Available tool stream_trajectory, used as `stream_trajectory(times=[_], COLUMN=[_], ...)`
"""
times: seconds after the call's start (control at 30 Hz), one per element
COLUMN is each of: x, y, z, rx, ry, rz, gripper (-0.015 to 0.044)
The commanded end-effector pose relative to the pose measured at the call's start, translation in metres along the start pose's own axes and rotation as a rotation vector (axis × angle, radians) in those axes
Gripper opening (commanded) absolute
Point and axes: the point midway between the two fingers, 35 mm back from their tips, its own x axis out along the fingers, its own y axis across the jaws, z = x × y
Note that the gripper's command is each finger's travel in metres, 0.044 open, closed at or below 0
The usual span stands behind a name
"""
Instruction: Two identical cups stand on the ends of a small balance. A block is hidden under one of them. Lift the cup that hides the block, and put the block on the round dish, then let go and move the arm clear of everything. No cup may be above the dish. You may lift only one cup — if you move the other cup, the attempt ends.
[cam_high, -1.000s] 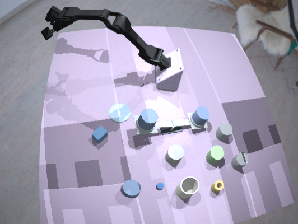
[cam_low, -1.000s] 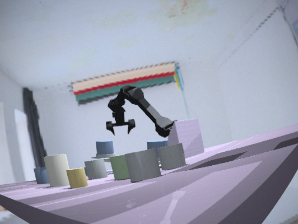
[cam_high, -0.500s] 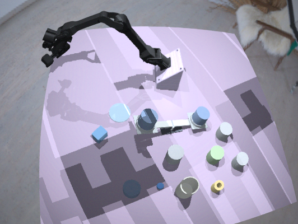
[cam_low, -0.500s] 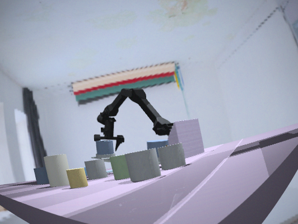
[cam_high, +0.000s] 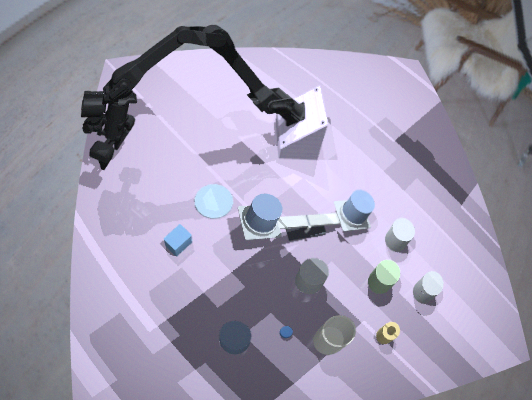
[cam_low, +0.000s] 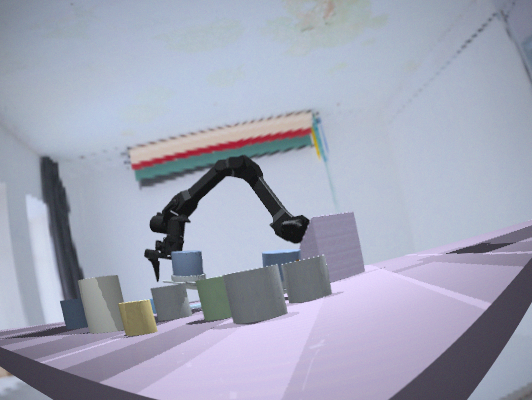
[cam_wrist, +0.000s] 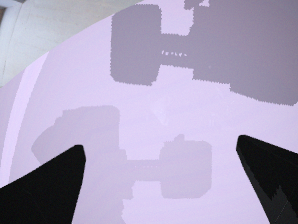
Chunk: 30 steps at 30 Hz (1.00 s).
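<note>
Two blue cups stand upside down on a pale balance (cam_high: 322, 220). The left cup (cam_high: 265, 212) (cam_low: 187, 263) is on the end that looks raised. The right cup (cam_high: 359, 207) (cam_low: 281, 259) is on the end that looks lower; grey cylinders partly hide it in the exterior view. No block shows under either cup. The round light-blue dish (cam_high: 213, 201) lies left of the balance with nothing on it. My gripper (cam_high: 111, 157) (cam_wrist: 164, 148) is open and empty, above the table's left side, well left of the dish and cups.
A blue cube (cam_high: 178, 240) lies below-left of the dish. A slanted box (cam_high: 303, 135) stands behind the balance, beside the arm's base. In front are a green cylinder (cam_high: 384, 276) (cam_low: 213, 299), a yellow tube (cam_high: 388, 331) (cam_low: 138, 318), a beige cup (cam_high: 334, 335) (cam_low: 101, 304) and several grey cylinders.
</note>
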Motion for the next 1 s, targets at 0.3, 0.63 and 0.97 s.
stream_trajectory(times=[0.3,0.63,0.97], x=[-0.016,-0.052,-0.099], y=[0.073,0.101,0.106], z=[-0.126,-0.217,-0.294], rx=[-0.257,-0.496,-0.75], ry=[0.223,0.332,0.383], rz=[0.104,0.18,0.262], gripper=[0.044,0.044,0.044])
